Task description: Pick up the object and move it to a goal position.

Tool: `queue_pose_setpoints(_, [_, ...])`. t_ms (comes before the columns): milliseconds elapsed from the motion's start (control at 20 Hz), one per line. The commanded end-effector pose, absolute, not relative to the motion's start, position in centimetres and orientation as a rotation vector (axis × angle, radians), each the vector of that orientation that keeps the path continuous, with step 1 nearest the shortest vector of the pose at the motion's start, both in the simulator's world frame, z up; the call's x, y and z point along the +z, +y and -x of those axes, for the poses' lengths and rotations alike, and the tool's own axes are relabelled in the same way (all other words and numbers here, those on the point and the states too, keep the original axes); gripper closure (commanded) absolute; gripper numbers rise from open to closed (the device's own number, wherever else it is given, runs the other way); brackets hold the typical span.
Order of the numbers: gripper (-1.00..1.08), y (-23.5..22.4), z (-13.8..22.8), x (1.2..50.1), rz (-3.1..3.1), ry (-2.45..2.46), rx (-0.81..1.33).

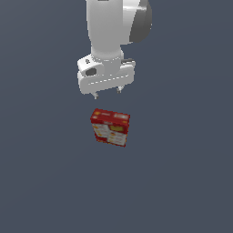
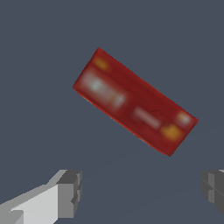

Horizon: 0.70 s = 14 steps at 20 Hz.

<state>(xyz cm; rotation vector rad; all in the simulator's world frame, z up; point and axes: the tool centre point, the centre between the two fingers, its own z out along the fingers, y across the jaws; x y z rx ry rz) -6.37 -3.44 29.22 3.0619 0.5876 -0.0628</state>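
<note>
I'm on the approach step, my hand (image 1: 107, 93) hovering above the red carton (image 1: 110, 127) with fingers (image 2: 70, 192) spread apart and empty, and next I judge I must turn to match its slant, then descend.

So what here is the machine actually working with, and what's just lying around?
Part of the job:
- red carton, standing on the floor, not yet picked up
- pincer, open, hanging above the carton, touching nothing

Just lying about:
- nothing else shows; only the plain grey floor the carton stands on
</note>
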Motion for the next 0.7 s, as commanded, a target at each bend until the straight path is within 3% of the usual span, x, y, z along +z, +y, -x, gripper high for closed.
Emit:
queue_pose_setpoints(0, [-0.92,-3.4,6.0,28.9,-3.043,0.688,-0.060])
queue_pose_setpoints(650, [-0.92,-3.1,4.1,27.3,-2.897,1.185,-0.042])
